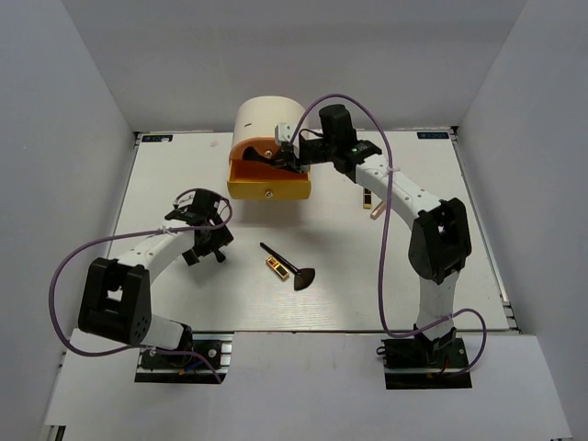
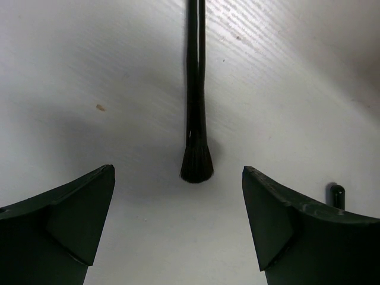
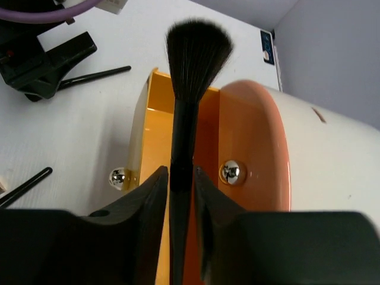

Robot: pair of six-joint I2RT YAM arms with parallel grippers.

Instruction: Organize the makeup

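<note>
My right gripper [image 1: 288, 160] [image 3: 180, 175] is shut on the handle of a black fluffy-headed brush [image 3: 196, 47] and holds it over the open yellow drawer [image 1: 269, 188] [image 3: 140, 124]. My left gripper [image 1: 208, 246] [image 2: 178, 178] is open and low over the table. A thin black brush [image 2: 196, 119] lies just ahead of its fingers, bristles toward me, untouched. A fan-headed black brush [image 1: 296, 273] and a gold-and-red lipstick [image 1: 274, 266] lie mid-table. A slim pinkish stick [image 1: 376, 210] lies at the right. The mint-green and white-lavender tubes are out of view.
The cream rounded box [image 1: 265, 119] with orange drawers stands at the back centre, its lower drawer pulled out. A small dark item [image 1: 367, 197] lies beside the pinkish stick. Grey walls enclose the white table [image 1: 441, 230].
</note>
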